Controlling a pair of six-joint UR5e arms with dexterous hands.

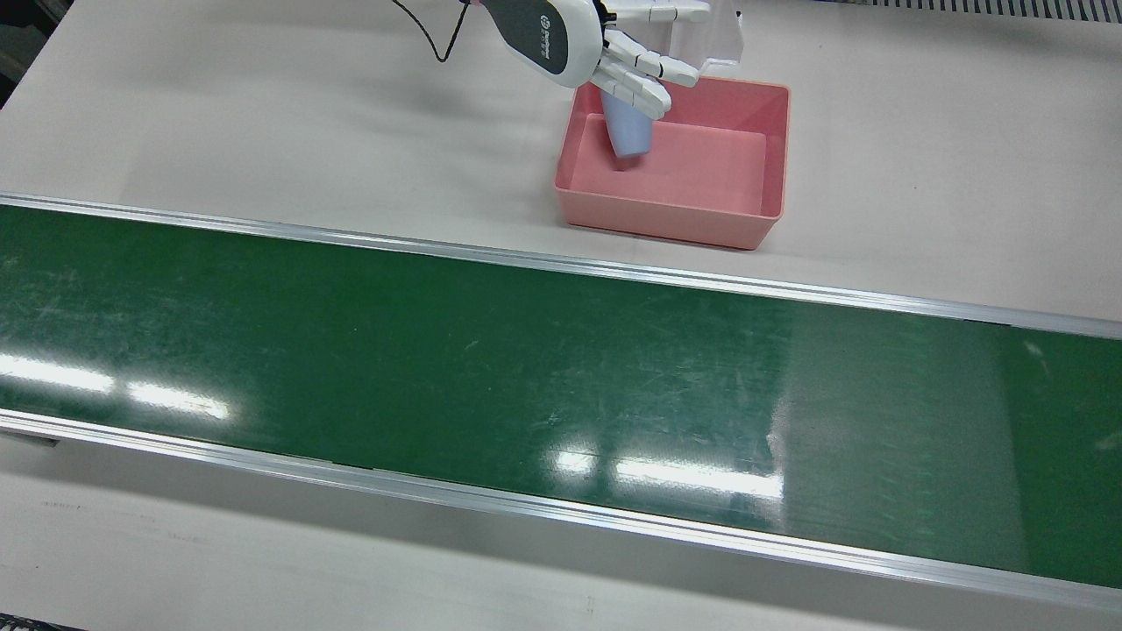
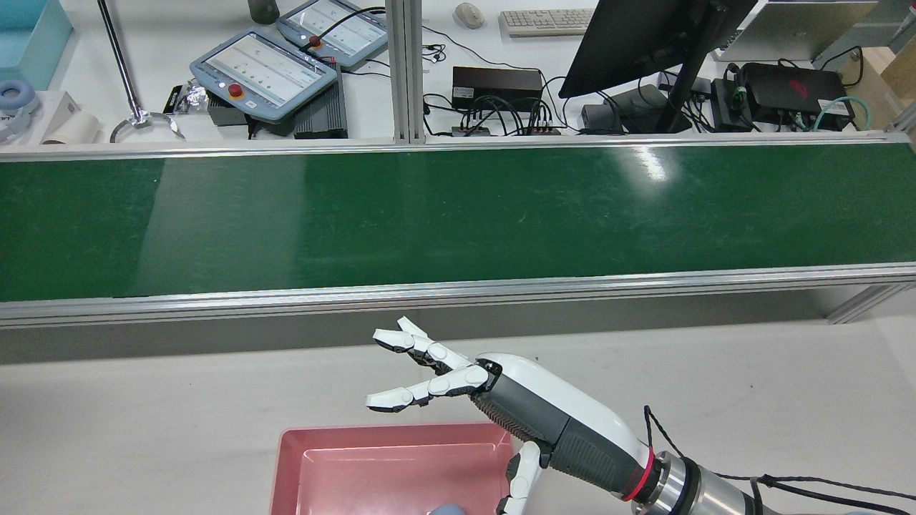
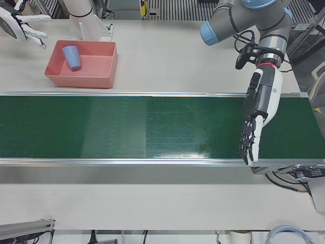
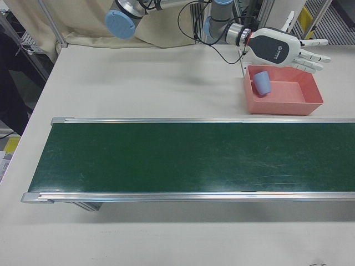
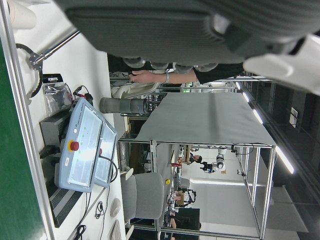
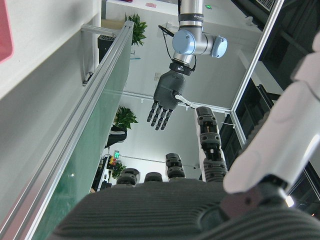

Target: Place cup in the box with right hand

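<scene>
The light blue cup sits tilted inside the pink box, against the wall nearest the robot. It also shows in the left-front view and the right-front view. My right hand hovers above that side of the box with its fingers spread, holding nothing. In the rear view my right hand reaches over the box's far right corner. My left hand hangs open, fingers pointing nearly level, over the far end of the green belt.
The green conveyor belt with aluminium rails runs across the table in front of the box. A clear stand is behind the box. Teach pendants, a monitor and cables lie beyond the belt.
</scene>
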